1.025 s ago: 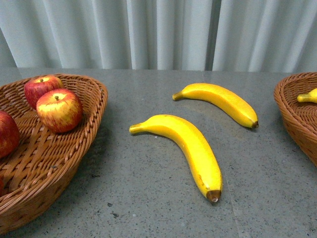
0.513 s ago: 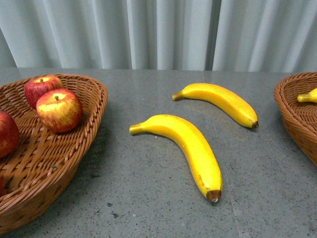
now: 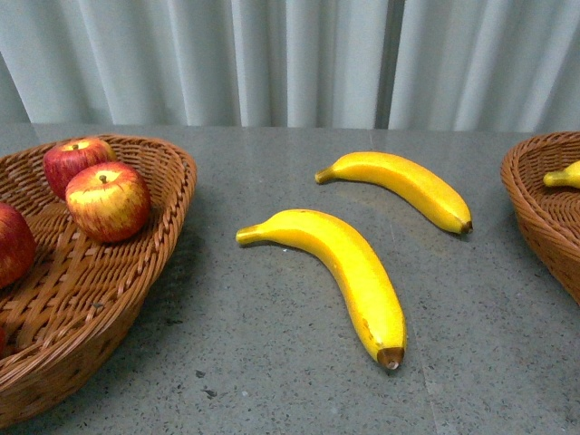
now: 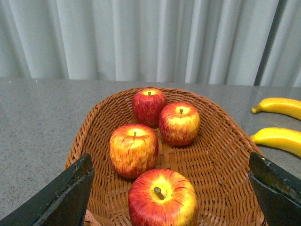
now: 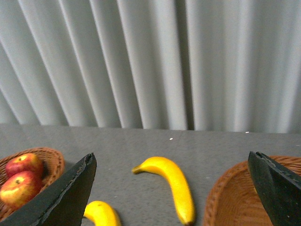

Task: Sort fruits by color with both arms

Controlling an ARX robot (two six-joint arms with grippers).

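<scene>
Grey curtain [image 3: 290, 54] hangs across the back. Grey speckled tabletop [image 3: 272, 390].

Left basket [image 3: 168, 195], brown wicker, sits at the left edge. Right basket [image 3: 530, 195] is at the right edge, cut off by the frame.

Near banana [image 3: 349, 267] lies on bare tabletop between the baskets, with its stem toward the left basket and its brown tip toward the camera. Far banana [image 3: 403, 186] lies just behind it, not touching. Third banana [image 3: 564, 176] is inside the right basket; only its end shows.

Four apples [image 4: 133, 149] sit in the left basket, stems up; the back two touch.

Left fingers [image 4: 63, 197] are spread wide and hold nothing, over the near end of the left basket. Right fingers [image 5: 70, 193] are also spread wide and empty, above the tabletop.
</scene>
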